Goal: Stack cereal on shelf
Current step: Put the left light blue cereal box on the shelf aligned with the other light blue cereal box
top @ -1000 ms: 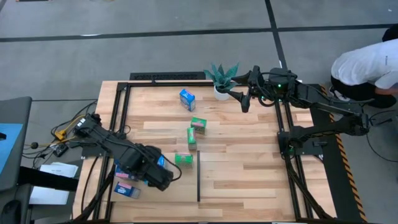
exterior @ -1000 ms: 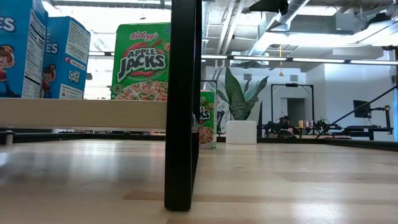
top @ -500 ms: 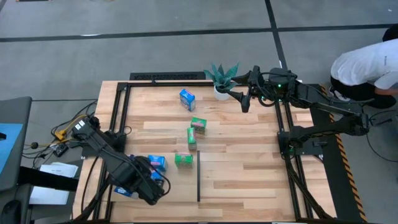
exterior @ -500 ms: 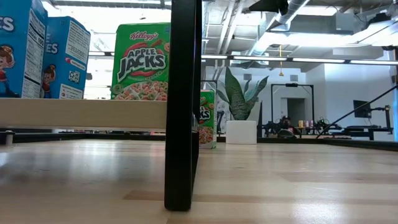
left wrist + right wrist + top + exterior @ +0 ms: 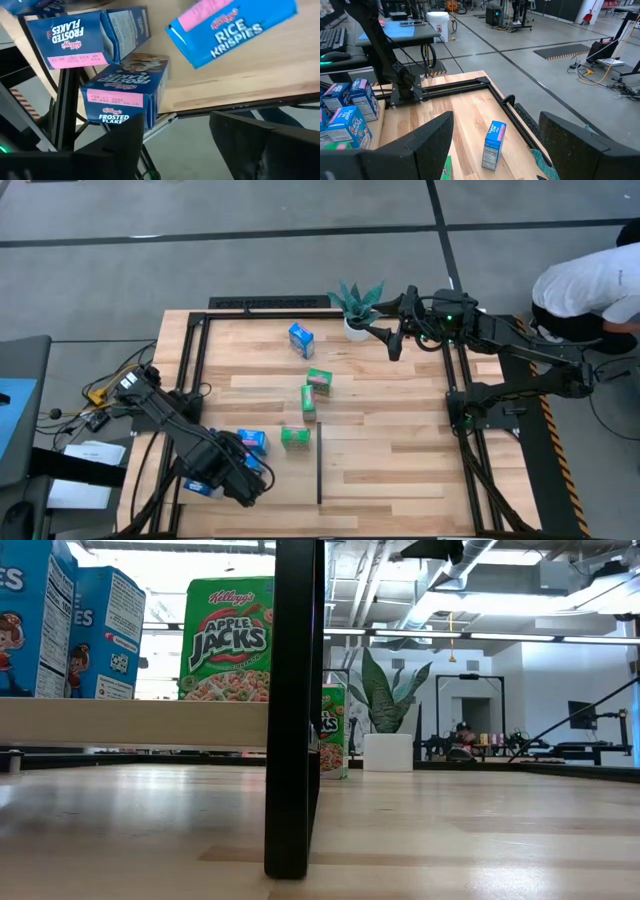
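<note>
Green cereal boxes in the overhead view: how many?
3: first green box mid-table; second green box just beside it; third green box by the divider strip. The left arm may hide more.

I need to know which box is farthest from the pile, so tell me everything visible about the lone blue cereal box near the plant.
The lone blue cereal box is small, cardboard, with white print and a pink label on top. It stands upright on the light-wood table, towards the far rail, beside the potted plant but apart from it. Nothing touches it except the table; the three green boxes stand nearer the middle.
</note>
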Tool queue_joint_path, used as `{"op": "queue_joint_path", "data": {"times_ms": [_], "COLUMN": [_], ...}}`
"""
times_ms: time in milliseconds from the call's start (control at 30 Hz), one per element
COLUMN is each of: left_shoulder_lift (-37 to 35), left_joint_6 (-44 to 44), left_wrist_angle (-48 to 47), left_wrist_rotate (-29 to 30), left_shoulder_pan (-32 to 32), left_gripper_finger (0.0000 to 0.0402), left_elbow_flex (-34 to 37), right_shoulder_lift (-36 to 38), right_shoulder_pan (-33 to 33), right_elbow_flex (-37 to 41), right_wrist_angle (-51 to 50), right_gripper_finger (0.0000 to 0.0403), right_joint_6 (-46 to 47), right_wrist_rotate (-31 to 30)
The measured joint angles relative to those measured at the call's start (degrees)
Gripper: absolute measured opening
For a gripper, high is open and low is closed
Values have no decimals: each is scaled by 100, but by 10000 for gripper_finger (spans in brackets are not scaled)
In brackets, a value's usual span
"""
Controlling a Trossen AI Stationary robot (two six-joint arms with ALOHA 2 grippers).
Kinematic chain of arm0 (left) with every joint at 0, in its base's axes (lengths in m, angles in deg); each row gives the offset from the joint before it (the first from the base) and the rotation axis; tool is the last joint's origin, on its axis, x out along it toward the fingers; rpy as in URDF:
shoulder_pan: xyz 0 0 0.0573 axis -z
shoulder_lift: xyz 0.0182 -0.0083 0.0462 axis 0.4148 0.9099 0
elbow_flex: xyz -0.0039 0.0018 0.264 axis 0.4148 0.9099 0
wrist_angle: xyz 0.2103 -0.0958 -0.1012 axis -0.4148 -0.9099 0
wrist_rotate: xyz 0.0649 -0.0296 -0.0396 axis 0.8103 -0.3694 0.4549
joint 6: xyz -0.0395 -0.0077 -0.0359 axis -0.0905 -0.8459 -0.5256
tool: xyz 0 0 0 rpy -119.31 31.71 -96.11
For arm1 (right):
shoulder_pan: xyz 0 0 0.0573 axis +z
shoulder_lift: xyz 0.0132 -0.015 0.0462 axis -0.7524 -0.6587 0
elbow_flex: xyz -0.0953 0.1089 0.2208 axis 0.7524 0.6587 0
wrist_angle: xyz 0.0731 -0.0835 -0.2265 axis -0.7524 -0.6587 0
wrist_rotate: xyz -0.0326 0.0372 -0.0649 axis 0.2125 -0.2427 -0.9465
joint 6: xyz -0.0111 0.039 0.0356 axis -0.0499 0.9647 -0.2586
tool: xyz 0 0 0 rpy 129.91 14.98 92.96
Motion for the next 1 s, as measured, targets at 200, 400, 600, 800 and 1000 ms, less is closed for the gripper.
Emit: {"op": "queue_joint_path", "data": {"times_ms": [200,400,600,800,1000], "left_shoulder_lift": [24,24,23,17,20], "left_joint_6": [79,244,227,318,274], "left_wrist_angle": [9,2,2,3,3], "left_wrist_rotate": [303,127,240,280,290], "left_shoulder_pan": [-118,-170,-177,-177,-177], "left_gripper_finger": [176,129,74,13,4], "left_elbow_flex": [70,418,450,450,450], "right_shoulder_lift": [0,0,0,0,0], "right_shoulder_pan": [0,0,0,0,0], "right_elbow_flex": [0,0,0,0,0], "right_wrist_angle": [-2,-145,-245,-245,-249], "right_gripper_finger": [317,317,317,317,317], "right_joint_6": [2,17,15,-5,-137], "right_wrist_rotate": [0,0,-2,-5,-9]}}
